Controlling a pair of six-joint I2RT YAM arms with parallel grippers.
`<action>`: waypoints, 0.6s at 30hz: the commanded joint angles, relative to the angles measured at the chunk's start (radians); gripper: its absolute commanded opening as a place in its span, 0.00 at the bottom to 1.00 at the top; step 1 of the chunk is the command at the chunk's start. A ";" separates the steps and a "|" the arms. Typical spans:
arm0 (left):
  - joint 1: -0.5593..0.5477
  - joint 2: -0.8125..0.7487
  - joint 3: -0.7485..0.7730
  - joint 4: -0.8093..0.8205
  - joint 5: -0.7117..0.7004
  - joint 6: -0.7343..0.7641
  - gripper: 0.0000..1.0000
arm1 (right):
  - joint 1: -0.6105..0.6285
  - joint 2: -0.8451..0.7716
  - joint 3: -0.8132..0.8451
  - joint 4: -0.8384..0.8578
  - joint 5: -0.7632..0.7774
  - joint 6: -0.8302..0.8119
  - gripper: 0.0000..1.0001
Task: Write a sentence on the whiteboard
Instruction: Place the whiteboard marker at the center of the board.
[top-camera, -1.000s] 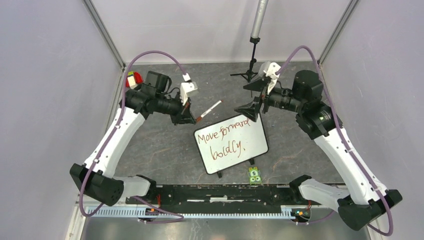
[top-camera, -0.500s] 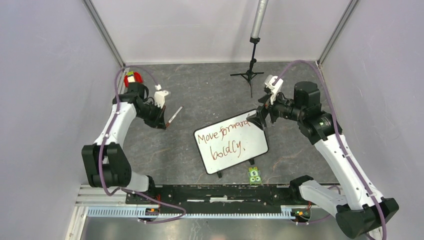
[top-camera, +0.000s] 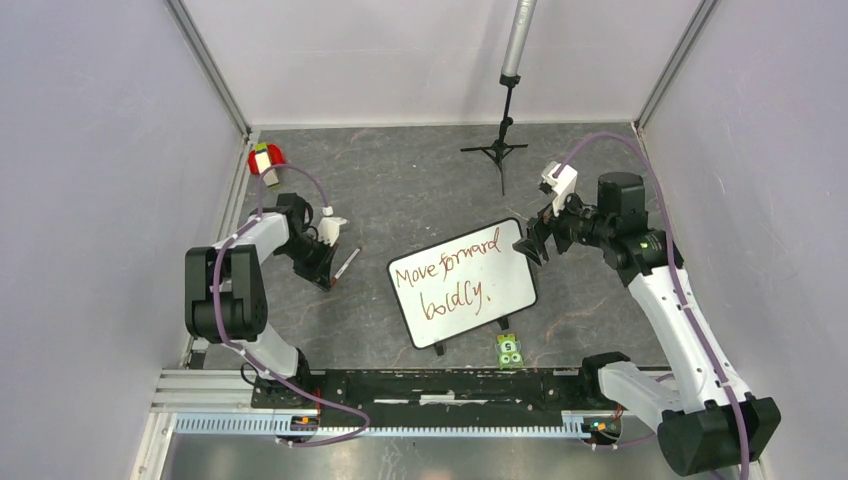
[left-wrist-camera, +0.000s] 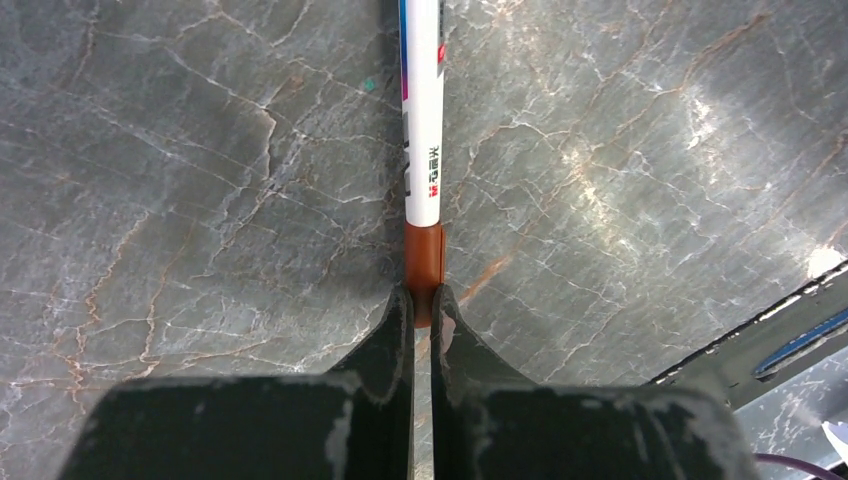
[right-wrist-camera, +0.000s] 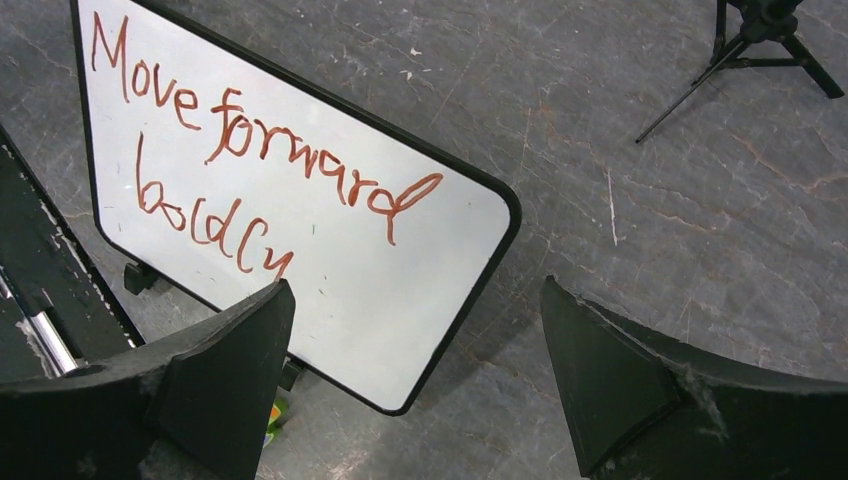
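Observation:
The whiteboard (top-camera: 512, 292) stands tilted on short black legs at mid-table. The sentence (top-camera: 447, 271) "Move forward boldly" runs across it in reddish-brown, in two lines. To its left, low over the grey table, my left gripper (top-camera: 329, 276) is shut on the brown end of a white marker (top-camera: 346, 263). In the left wrist view the marker (left-wrist-camera: 423, 120) points straight away from the closed fingers (left-wrist-camera: 397, 330). My right gripper (top-camera: 530, 246) hangs open over the board's far right corner. In the right wrist view the whiteboard (right-wrist-camera: 400, 300) and sentence (right-wrist-camera: 250, 150) show between the spread fingers (right-wrist-camera: 240, 350).
A black tripod stand (top-camera: 503, 135) rises at the back centre. A red and green object (top-camera: 265, 158) sits in the back left corner. A small green block (top-camera: 510, 350) lies in front of the board. A black rail (top-camera: 440, 385) runs along the near edge.
My left arm has folded back to the left and down, carrying the marker away from the board. The right gripper has drawn slightly right, still open.

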 joint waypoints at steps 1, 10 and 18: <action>0.001 0.011 -0.010 0.051 -0.027 0.031 0.11 | -0.022 0.001 -0.010 -0.003 -0.027 -0.038 0.98; 0.001 -0.030 -0.024 0.024 -0.028 0.042 0.39 | -0.059 0.002 -0.025 -0.040 -0.045 -0.080 0.98; 0.001 -0.152 0.116 -0.091 0.002 0.015 0.95 | -0.157 0.038 0.029 -0.114 -0.062 -0.185 0.98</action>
